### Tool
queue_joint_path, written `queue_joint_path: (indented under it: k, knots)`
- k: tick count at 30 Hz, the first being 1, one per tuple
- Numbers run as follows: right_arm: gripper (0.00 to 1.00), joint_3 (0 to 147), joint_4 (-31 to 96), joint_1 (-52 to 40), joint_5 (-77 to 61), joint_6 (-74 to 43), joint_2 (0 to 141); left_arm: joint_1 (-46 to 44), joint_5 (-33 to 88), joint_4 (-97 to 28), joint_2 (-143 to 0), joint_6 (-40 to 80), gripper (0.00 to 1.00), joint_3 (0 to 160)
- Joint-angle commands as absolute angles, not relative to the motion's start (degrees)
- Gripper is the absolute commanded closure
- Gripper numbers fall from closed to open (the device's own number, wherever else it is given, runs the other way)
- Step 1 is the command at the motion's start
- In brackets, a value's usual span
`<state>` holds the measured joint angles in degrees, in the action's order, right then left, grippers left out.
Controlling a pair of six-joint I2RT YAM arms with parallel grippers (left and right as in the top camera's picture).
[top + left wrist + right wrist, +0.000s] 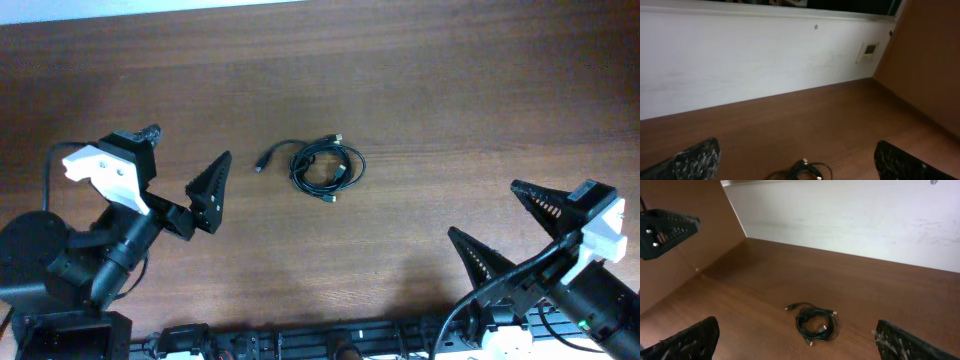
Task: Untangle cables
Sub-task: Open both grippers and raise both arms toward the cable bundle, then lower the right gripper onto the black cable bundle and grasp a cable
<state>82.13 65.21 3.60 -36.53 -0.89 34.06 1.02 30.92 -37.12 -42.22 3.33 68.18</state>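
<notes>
The cables (325,168) lie coiled together as one small black bundle on the wooden table (420,90), near its middle, with one plug end trailing left. My left gripper (185,165) is open and empty, left of the coil. My right gripper (495,225) is open and empty, at the front right, well apart from the coil. The coil shows at the bottom edge of the left wrist view (805,172), between the open fingers (797,162). In the right wrist view the coil (816,325) lies ahead of the open fingers (797,340).
A white wall (740,55) runs along the table's far edge, and a wooden side panel (930,65) stands at one end. The arm bases and a black rail (300,345) sit along the front edge.
</notes>
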Motion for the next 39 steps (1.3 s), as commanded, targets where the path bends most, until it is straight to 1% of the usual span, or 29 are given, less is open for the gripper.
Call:
queue_joint_path:
  k: [1,4,6,8,9,11,12,17,20,23,26,28,30,35,37,39]
  knots:
    - [0.01,82.6,65.6,3.4,-38.0,-1.1,34.3,0.8,34.0,-37.2,-42.0,3.9,0.01,69.4]
    - [0.01,82.5,66.1,3.4,-37.9,-1.7,34.3,0.8,37.1,-38.1,-42.0,3.8,0.01,69.4]
    - [0.01,82.5,66.1,3.4,-37.9,-2.3,34.7,0.8,36.0,-38.8,-42.2,3.6,0.11,69.4]
    - [0.01,82.5,66.3,3.4,-37.0,-2.8,35.5,0.8,33.5,-41.0,-42.6,3.7,0.13,69.4]
    - [0.01,82.5,66.7,3.4,-35.5,-4.3,36.1,0.8,32.2,-42.4,-42.8,3.7,0.12,69.4]
    - [0.01,82.5,67.6,3.4,-33.2,-5.0,38.2,0.8,31.5,-45.3,-43.4,3.7,0.03,69.4]
    - [0.01,82.5,68.2,3.4,-32.7,-5.0,39.3,0.8,31.6,-46.5,-43.7,3.7,0.01,69.4]
    - [0.01,82.5,71.1,3.4,-32.7,-5.3,48.2,0.8,31.7,-50.8,-46.1,3.7,0.01,69.4]
    - [0.01,82.5,72.7,3.4,-32.7,-8.7,55.7,0.8,32.2,-52.4,-47.2,3.7,0.01,69.4]
    - [0.01,82.5,74.0,3.4,-32.7,-8.7,61.9,0.8,32.4,-53.1,-47.3,3.9,0.01,69.4]
    - [0.00,82.5,75.3,2.9,-32.7,-8.5,69.7,0.8,35.3,-53.2,-47.3,3.8,0.01,69.4]
    - [0.02,82.5,75.2,0.3,-32.4,-6.3,75.2,0.8,36.3,-52.5,-47.4,1.7,0.01,69.4]
    - [0.02,82.5,74.7,-2.5,-29.9,-5.6,78.8,0.7,36.2,-52.6,-48.0,-1.1,0.01,69.4]
    - [0.02,82.5,71.6,-11.1,-18.0,-7.0,87.3,0.7,36.2,-52.6,-51.2,0.0,0.01,69.4]
    - [0.02,82.5,68.0,-14.7,-13.7,-7.0,91.6,0.7,37.0,-52.6,-53.6,1.3,0.01,69.4]
    - [0.02,82.5,64.7,-16.4,-12.8,-6.9,95.0,0.7,38.3,-52.6,-54.8,1.3,0.01,69.4]
